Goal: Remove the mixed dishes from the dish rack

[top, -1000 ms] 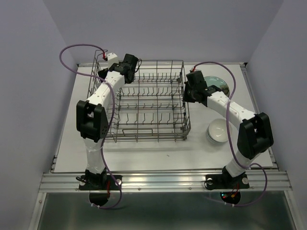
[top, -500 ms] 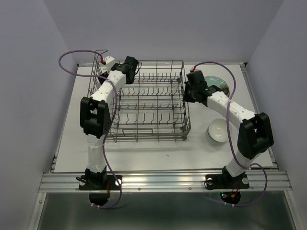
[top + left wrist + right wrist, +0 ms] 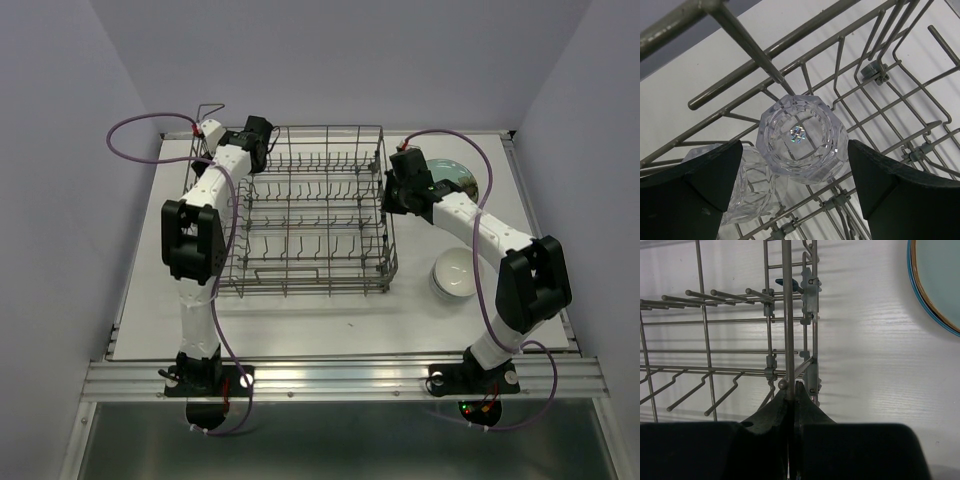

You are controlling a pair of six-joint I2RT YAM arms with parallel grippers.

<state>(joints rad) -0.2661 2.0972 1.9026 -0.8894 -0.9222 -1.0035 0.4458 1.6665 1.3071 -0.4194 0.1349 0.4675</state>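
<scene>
So the big rectangular grey metal wire dish rack [image 3: 310, 215] sits on the white desk [image 3: 330, 315], left of middle, reaching to the far edge. The left jaws are spread wide open at the rack's far left corner, with black fingers [image 3: 690, 190] either side of a small clear faceted drinking glass [image 3: 801, 137], not touching it. A second cut-glass tumbler [image 3: 752, 185] stands just beside it. The right jaws are pinched closed on a thin wire rod of the rack's right side. A pale green round plate [image 3: 455, 177] lies near the desk's far right corner. Stacked glossy white round bowls [image 3: 455, 275] sit by the right edge.
</scene>
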